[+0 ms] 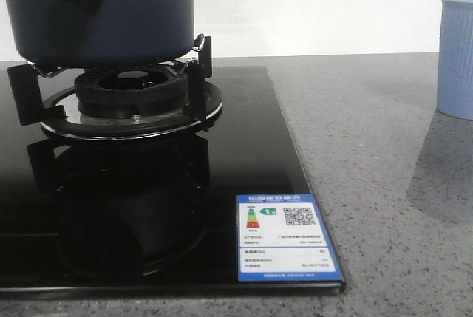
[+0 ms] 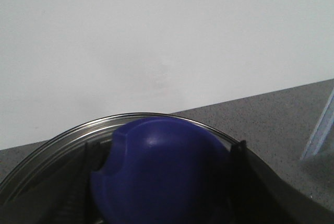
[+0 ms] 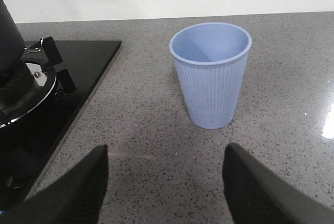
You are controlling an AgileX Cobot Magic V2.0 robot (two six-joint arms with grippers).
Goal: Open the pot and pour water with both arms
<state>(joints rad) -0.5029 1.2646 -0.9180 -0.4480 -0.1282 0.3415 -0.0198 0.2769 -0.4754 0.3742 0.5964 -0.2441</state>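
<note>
Pot (image 1: 103, 10), dark navy with matte sides, sits on the black prongs of the burner (image 1: 129, 95) at the far left of the glass hob (image 1: 185, 206), its stubby side lug facing the front camera. Around the hob spreads the grey speckled counter (image 1: 369, 169), and an energy label (image 1: 288, 237) is stuck on the hob's near right corner. Well to the right of the hob stands the pale blue ribbed cup (image 3: 211, 72), upright and open-topped. The left gripper (image 2: 162, 182) has its dark fingers (image 2: 78, 182) on either side of the blue knob (image 2: 162, 172) of the shiny metal lid (image 2: 62, 140); whether they press on it I cannot tell. The right gripper (image 3: 164, 182) hangs over bare counter near the cup, jaws wide apart, holding nothing.
</note>
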